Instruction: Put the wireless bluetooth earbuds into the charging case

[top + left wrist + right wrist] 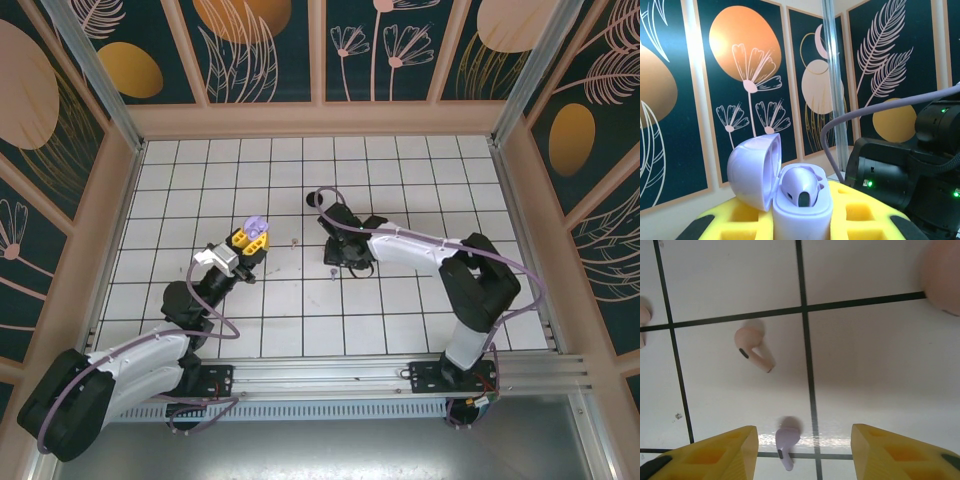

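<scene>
My left gripper [250,241] is raised above the table and shut on an open purple charging case [257,226]. In the left wrist view the case [802,210] stands upright between the yellow fingers [735,225], lid [751,170] swung left, one purple earbud [801,184] seated inside. My right gripper [338,260] points down at the table and is open [804,442]. A second purple earbud [786,441] [333,270] lies on the tiles between its yellow fingers [715,455], nearer the left one, untouched. A pink earbud [754,347] lies further ahead.
Part of another pink piece [642,320] shows at the left edge, and a blurred round pink object [942,275] at the top right. A small dark part of the robot shows behind the right wrist. Tall walls [320,120] stand around the white gridded table.
</scene>
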`<act>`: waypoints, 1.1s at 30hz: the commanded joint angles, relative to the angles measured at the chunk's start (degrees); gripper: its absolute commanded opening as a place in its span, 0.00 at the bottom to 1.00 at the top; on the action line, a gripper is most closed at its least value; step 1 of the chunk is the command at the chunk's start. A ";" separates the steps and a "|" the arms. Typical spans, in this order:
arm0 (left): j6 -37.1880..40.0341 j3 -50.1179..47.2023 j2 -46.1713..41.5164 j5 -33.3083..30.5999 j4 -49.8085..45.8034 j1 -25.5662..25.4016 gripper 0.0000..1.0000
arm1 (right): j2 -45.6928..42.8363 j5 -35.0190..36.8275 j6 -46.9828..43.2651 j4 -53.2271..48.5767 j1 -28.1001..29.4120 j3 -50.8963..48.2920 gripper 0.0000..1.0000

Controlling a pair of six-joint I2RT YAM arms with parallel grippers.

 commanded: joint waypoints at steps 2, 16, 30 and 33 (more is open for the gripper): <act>0.99 -0.70 -0.66 -0.37 3.18 -0.23 0.00 | 3.35 0.11 2.73 -2.45 1.35 3.17 0.51; 1.52 -0.96 -0.14 0.51 4.15 -0.23 0.00 | 8.42 2.01 4.37 -4.76 2.98 5.89 0.43; 1.79 -1.14 -0.14 0.52 4.42 -0.23 0.00 | 10.56 2.70 4.37 -6.10 4.36 7.18 0.36; 1.84 -1.05 0.04 0.60 4.42 -0.23 0.00 | 10.26 2.88 4.48 -6.08 4.54 6.47 0.35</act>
